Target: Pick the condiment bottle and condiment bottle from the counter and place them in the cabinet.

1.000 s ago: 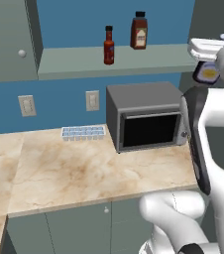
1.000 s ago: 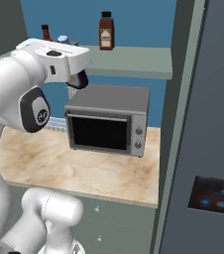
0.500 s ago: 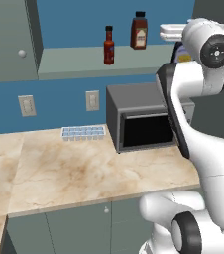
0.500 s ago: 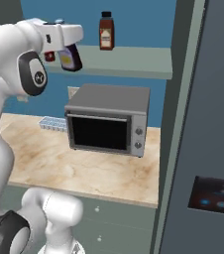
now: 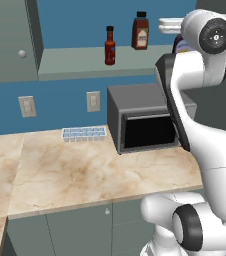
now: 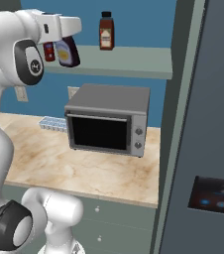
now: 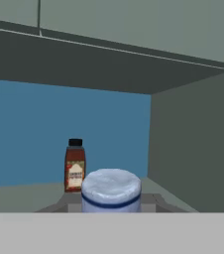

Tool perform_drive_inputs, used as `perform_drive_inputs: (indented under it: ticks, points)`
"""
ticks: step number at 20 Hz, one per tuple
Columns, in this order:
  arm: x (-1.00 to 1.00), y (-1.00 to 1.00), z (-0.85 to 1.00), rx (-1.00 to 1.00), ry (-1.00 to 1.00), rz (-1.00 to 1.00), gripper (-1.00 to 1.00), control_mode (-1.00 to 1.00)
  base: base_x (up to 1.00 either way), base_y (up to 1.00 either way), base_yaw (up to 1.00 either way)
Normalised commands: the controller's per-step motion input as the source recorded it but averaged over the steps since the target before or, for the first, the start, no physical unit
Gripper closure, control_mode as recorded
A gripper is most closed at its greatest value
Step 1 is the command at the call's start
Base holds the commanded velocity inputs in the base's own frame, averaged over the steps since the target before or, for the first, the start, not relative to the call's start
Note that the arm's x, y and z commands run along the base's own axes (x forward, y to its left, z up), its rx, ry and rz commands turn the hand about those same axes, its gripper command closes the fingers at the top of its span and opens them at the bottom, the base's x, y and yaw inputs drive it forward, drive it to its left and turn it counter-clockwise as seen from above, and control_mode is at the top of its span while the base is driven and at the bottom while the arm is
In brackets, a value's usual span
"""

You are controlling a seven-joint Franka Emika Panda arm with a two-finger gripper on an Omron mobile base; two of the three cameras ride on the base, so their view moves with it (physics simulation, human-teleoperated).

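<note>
My gripper [image 6: 64,43] is shut on a condiment bottle [image 6: 67,53] with a pale label and a dark base, held in the air in front of the open cabinet shelf [image 6: 124,62], above the oven. In the hand view its white, blue-banded cap [image 7: 110,191] sits between my fingers. From the left base view the hand [image 5: 171,24] is level with the shelf [image 5: 80,67]. A brown condiment bottle [image 5: 140,31] [image 6: 105,31] [image 7: 75,165] stands upright on the shelf. A slim red sauce bottle [image 5: 109,46] stands to its left.
A grey toaster oven [image 5: 145,122] [image 6: 109,119] sits on the marble counter [image 5: 75,172] under the shelf, with an ice cube tray [image 5: 83,134] beside it. A closed cabinet door [image 5: 10,40] is at the left. A tall fridge [image 6: 208,149] stands at the right.
The arm has swung the held bottle sideways at shelf height and turned the hand toward the cabinet. The bottles on the shelf have not moved.
</note>
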Motion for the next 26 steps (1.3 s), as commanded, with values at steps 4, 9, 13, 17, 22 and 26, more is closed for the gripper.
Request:
perform_drive_inputs:
  ticks: [4,9,13,17,22,26]
  points:
    - [0.03,0.0,0.0,0.0,-0.05,0.0,1.0,-1.0,0.0,0.0,0.0]
    - [0.22,0.0,-0.01,0.0,-0.05,0.01,1.0,-1.0,0.0,0.0,0.0]
    - [0.36,0.0,-0.04,0.0,-0.02,0.01,1.0,-1.0,0.0,0.0,0.0]
    - [0.46,0.0,0.0,0.0,0.0,0.0,1.0,-1.0,0.0,0.0,0.0]
    - [0.54,0.0,0.0,0.0,0.02,0.01,1.0,-1.0,0.0,0.0,0.0]
    - [0.58,0.0,0.0,0.0,0.03,0.01,1.0,-1.0,0.0,0.0,0.0]
